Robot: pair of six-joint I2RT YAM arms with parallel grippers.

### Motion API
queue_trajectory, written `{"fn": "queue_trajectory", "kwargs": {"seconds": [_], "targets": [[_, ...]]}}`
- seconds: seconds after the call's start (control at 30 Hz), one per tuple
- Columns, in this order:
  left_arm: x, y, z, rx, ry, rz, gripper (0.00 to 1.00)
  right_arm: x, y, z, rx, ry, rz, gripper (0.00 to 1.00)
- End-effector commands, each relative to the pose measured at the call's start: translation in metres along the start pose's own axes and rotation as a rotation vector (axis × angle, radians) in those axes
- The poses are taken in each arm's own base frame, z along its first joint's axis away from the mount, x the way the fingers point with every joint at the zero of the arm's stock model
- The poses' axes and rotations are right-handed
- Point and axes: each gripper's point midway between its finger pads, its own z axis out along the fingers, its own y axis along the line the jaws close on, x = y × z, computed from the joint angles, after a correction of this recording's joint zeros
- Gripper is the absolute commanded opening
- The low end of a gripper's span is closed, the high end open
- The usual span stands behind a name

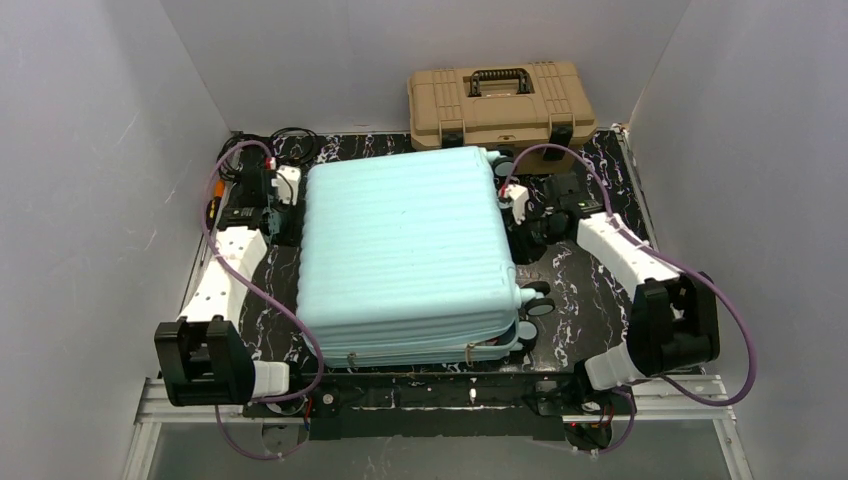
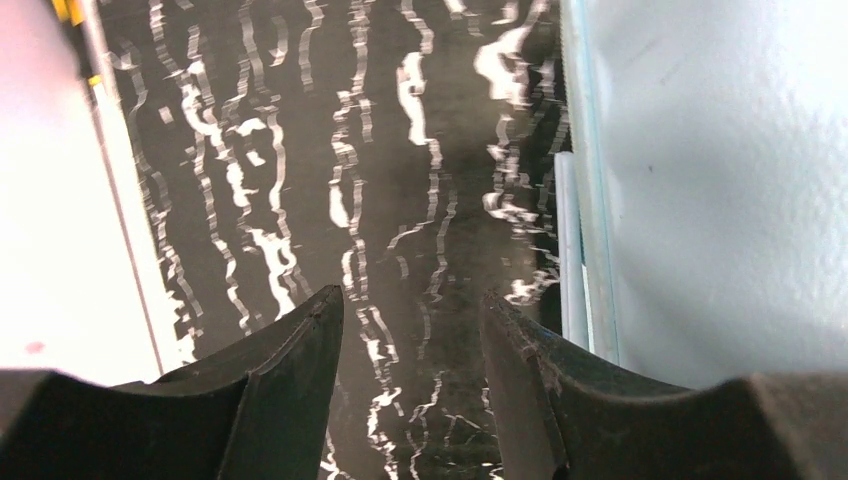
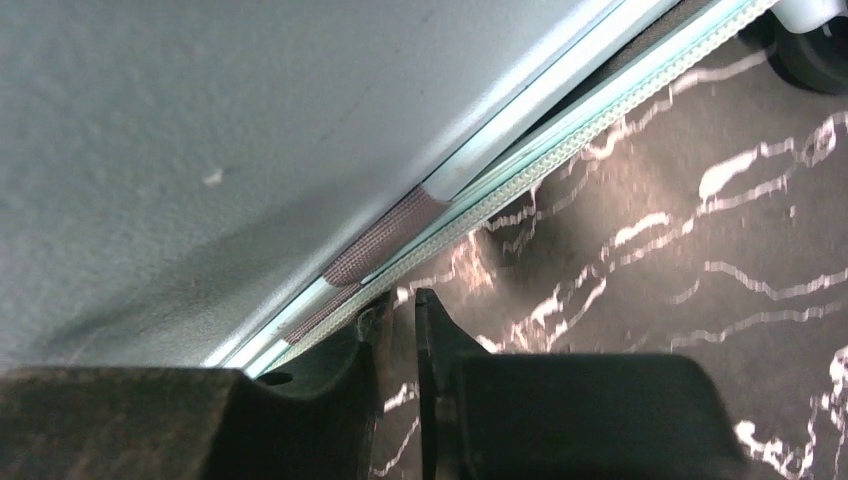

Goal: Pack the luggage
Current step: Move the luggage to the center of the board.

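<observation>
Pale grey walls [image 1: 100,150] box in a black, white-veined table [image 1: 580,290] whose glossy top throws glare into both wrist views. The luggage [image 1: 405,250], a mint-blue ribbed hard-shell suitcase, lies flat in the middle of it with the lid down and its black wheels [image 1: 540,305] on the right side. A tan toolbox [image 1: 500,100] stands just behind it against the back wall.

The shell looks stiff, smooth and probably slippery, and it is far too broad for either pincer to span. Likely holds are the lid's rim along the zipper [image 3: 560,150] or the zip pulls [image 1: 470,350] at the near edge. Being bulky, it would probably slide on the slick table rather than lift.

The left pincer [image 2: 410,300] hangs beside the suitcase's left wall, its fingers apart over bare table. The right pincer [image 3: 400,295] sits at the right-hand seam near a mauve-brown fabric tab [image 3: 385,235]. Only a thin slit separates its fingers, and whether they pinch anything cannot be told.
</observation>
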Motion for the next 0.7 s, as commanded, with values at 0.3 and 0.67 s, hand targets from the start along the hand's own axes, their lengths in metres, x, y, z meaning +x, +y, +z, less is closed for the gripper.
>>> {"fn": "queue_trajectory", "kwargs": {"seconds": [0.3,0.67], "targets": [[-0.007,0.016,0.007,0.053,0.083,-0.074,0.52,-0.106,0.115,0.099,-0.375,-0.092,-0.301,0.20],[-0.037,0.025,0.014,0.057,0.080,-0.131,0.51,-0.133,0.160,0.146,-0.442,-0.079,-0.331,0.20]]}}
